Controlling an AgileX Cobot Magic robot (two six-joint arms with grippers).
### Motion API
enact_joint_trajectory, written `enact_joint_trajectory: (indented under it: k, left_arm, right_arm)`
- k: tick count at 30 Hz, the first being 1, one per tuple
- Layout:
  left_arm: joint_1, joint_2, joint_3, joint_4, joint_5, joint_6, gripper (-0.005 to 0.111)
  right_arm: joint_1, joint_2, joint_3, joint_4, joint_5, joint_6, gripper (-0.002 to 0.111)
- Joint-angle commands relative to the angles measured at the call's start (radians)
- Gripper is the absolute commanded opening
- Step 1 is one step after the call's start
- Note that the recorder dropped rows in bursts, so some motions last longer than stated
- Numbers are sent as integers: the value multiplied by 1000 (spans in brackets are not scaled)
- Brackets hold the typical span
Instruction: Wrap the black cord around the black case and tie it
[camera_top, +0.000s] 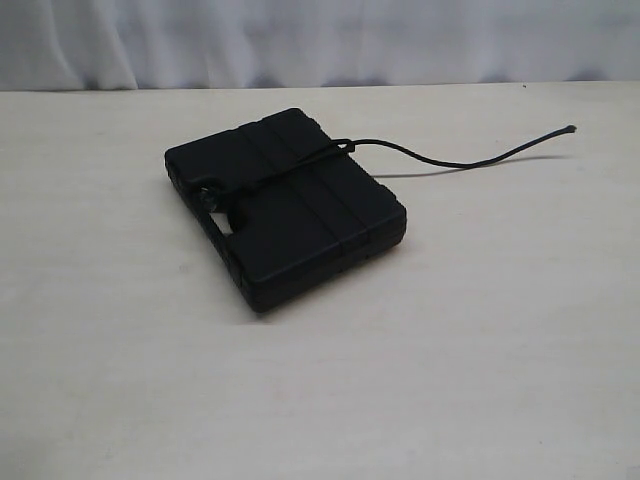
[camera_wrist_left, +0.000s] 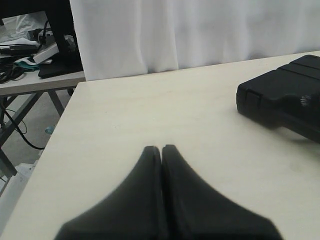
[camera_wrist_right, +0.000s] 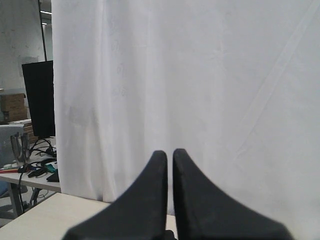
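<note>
The black case (camera_top: 285, 210) lies flat on the pale counter (camera_top: 120, 380), a little left of the middle of it in the exterior view, with 1 corner turned toward the camera. It is a matte, flat rectangle with raised ridges running across its lid. On its near-left edge there is a moulded handle with a small rectangular cutout (camera_top: 228, 225).

The black cord (camera_top: 470, 162) is thin and matte. It crosses the lid from a bunched spot beside the handle to the far-right edge of the case. I can't tell whether that bunch is a tied knot. Past the edge the cord leaves the case and trails off to the right over the counter in a shallow curve. Its free end finishes in a small knob and seems to sit slightly off the surface, with a faint shadow beneath it.

The left claw (camera_wrist_left: 161, 149) is clenched, its 2 dark fingers pressed together on nothing. It hangs over bare counter, well apart from the case. The right claw (camera_wrist_right: 166, 152) is also closed and empty, raised and facing a white curtain (camera_wrist_right: 200, 75).
</note>
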Motion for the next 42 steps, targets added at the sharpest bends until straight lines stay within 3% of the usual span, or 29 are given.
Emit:
enact_joint_trajectory:
  k: [1, 21, 30, 33, 40, 42]
  left_arm:
    - [2, -3, 2, 2, -3, 8, 0]
    - [2, -3, 2, 0, -3, -1, 0]
    - [2, -3, 2, 0, -3, -1, 0]
    - [2, -3, 2, 0, -3, -1, 0]
    - [2, -3, 2, 0, -3, -1, 0]
    - [2, -3, 2, 0, -3, -1, 0]
  right_arm:
    - [-5, -4, 4, -2, -4, 5, 4]
    - [-5, -4, 4, -2, -3, -5, 4]
    - [-5, -4, 4, -39, -128, -109, 4]
    - [-5, -6, 26, -185, -133, -4, 4]
    - [-5, -61, 142, -1025, -166, 783, 4]
    - [-5, -78, 156, -1072, -165, 834, 4]
